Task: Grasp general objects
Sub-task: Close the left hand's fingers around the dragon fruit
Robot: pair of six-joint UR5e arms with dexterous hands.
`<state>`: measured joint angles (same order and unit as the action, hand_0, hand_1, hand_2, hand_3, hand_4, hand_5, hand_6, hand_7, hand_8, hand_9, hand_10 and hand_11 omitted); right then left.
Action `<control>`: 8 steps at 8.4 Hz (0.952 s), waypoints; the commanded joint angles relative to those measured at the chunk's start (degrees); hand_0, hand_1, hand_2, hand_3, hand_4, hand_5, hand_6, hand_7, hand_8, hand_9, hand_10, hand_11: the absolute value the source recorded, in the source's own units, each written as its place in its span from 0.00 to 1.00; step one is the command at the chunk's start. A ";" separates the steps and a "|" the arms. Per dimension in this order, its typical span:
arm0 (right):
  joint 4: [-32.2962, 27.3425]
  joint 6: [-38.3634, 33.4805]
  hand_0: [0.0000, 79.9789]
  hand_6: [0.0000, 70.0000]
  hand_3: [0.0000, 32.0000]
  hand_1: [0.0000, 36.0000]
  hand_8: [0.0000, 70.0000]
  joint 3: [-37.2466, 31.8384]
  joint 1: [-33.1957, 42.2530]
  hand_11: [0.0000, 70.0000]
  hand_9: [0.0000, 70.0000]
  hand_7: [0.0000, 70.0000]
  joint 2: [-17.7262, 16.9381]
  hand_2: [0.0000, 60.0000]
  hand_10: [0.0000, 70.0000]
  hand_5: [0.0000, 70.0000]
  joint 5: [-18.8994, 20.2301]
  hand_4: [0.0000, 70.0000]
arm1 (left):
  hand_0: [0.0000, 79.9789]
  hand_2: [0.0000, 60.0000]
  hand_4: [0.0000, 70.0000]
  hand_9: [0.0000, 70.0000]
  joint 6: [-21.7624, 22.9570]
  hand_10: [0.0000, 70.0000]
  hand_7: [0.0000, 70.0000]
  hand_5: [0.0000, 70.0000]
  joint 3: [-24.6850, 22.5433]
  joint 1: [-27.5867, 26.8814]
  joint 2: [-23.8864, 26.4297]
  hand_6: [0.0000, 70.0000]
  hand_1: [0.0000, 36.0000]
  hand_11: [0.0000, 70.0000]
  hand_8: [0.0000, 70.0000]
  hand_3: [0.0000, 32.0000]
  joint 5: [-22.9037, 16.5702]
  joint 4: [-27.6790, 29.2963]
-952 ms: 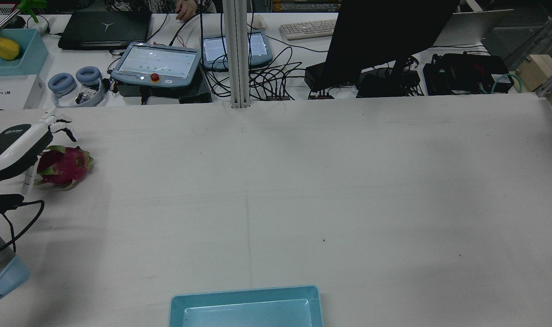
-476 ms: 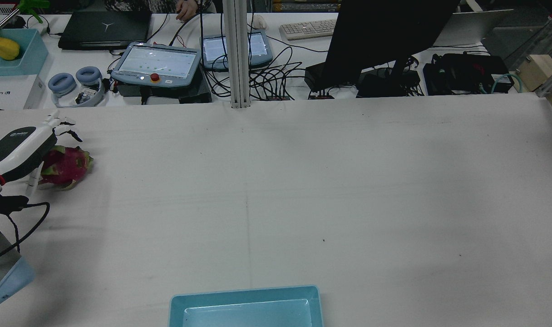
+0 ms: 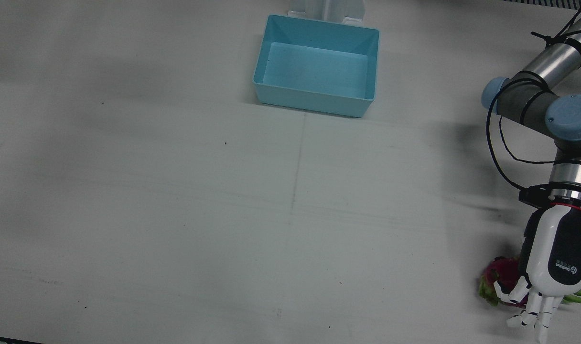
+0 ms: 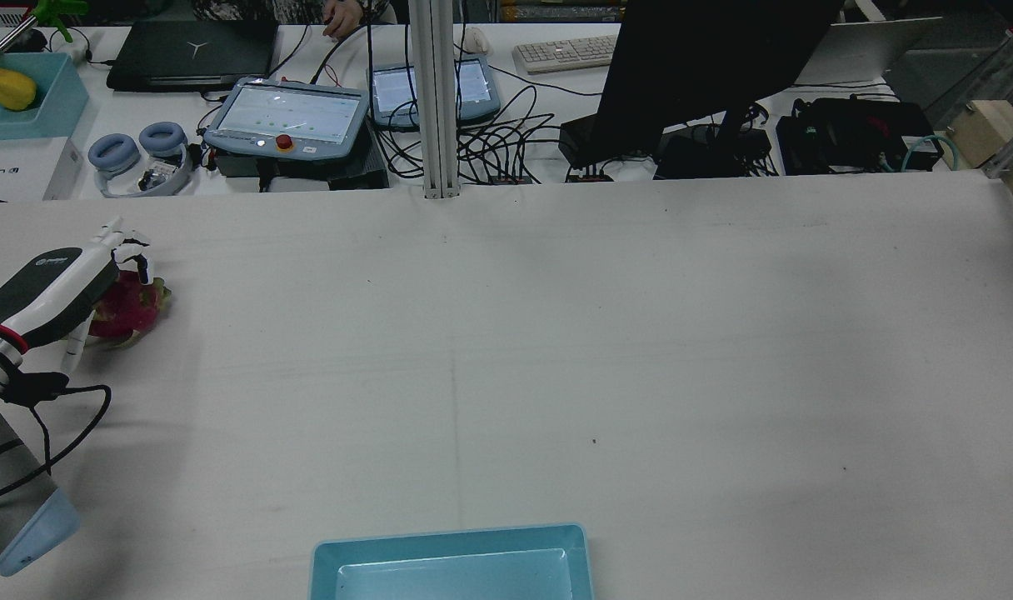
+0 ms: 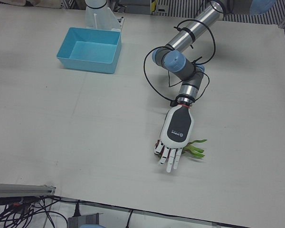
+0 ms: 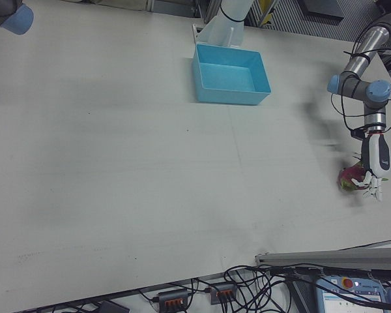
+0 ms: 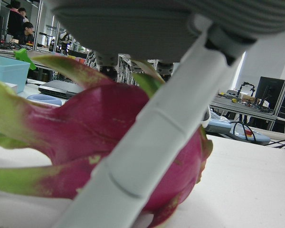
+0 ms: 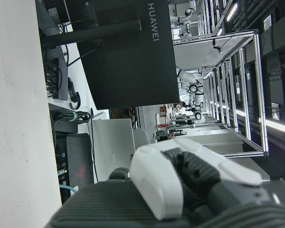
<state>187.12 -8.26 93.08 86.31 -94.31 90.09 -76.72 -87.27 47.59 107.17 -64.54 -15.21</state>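
A pink dragon fruit [image 4: 130,307] with green scales lies on the white table near its left edge in the rear view. My left hand [image 4: 52,283] is low over it, palm down, fingers closing around the fruit. In the front view the hand [image 3: 553,260] covers most of the fruit [image 3: 498,282]. In the left hand view the fruit [image 7: 85,128] fills the frame under the palm, with one finger [image 7: 152,137] across it. My right hand shows only in its own view [image 8: 180,190], off the table area; its fingers' stance is unclear.
A light blue bin [image 3: 314,98] stands at the robot's side of the table, mid-width. Behind the table's far edge in the rear view are teach pendants [image 4: 286,117], cables, a monitor [image 4: 706,67] and a post [image 4: 436,100].
My left hand has come down over the dragon fruit, now covering more of it. The fruit has stayed in place.
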 commanded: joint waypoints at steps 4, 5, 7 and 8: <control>0.00 0.00 0.00 0.00 0.00 0.00 0.00 0.00 0.00 0.00 0.00 0.00 0.00 0.00 0.00 0.00 0.00 0.00 | 1.00 1.00 0.00 0.08 -0.01 0.00 0.50 1.00 4.03 -0.83 1.64 0.00 1.00 0.00 0.00 0.03 1.26 1.32; 0.00 0.00 0.00 0.00 0.00 0.00 0.00 0.00 0.00 0.00 0.00 0.00 0.00 0.00 0.00 0.00 0.00 0.00 | 1.00 1.00 0.00 0.08 -0.01 0.00 0.51 1.00 4.30 -0.83 1.81 0.00 1.00 0.00 0.00 0.00 1.26 1.41; 0.00 0.00 0.00 0.00 0.00 0.00 0.00 0.00 0.00 0.00 0.00 0.00 0.00 0.00 0.00 0.00 0.00 0.00 | 1.00 1.00 0.00 0.10 -0.10 0.00 0.59 1.00 5.44 -0.83 2.43 0.00 1.00 0.00 0.00 0.00 1.26 1.59; 0.00 0.00 0.00 0.00 0.00 0.00 0.00 0.00 0.00 0.00 0.00 0.00 0.00 0.00 0.00 0.00 -0.09 0.00 | 1.00 1.00 0.00 0.14 -0.10 0.00 0.81 1.00 5.45 -0.92 2.43 0.00 1.00 0.00 0.00 0.00 1.35 1.50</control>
<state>187.12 -8.26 93.08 86.31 -94.31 90.09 -76.76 -82.34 46.77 109.33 -63.27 -13.74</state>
